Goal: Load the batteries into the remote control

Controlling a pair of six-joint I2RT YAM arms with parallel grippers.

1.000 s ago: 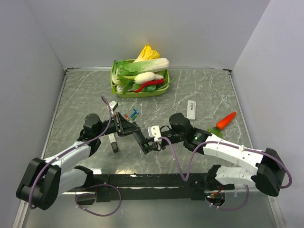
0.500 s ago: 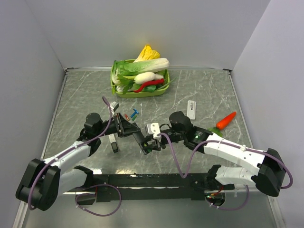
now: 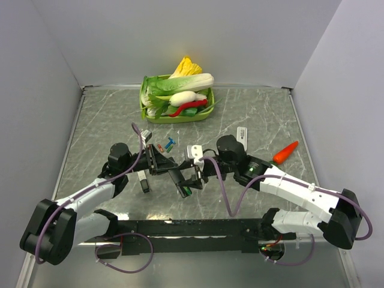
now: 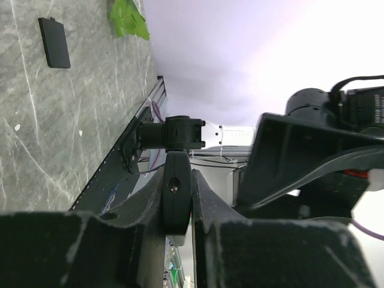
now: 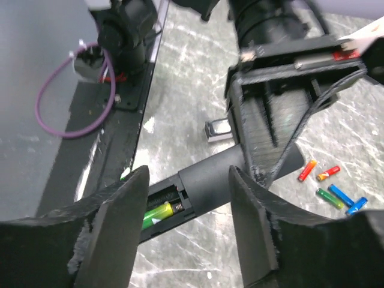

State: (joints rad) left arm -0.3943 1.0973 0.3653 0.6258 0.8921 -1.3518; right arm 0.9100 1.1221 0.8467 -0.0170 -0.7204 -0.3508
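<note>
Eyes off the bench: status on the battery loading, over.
Left pincer shut on remote. Right pincer open over it. One green battery seated; spares loose on table. Nothing blocking.

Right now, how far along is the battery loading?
Done: one green battery lies in the open compartment of the remote. In hand: the left gripper clamps the remote; the right gripper hangs open over it. Left: several loose batteries lie on the table, and the compartment is not yet closed.
</note>
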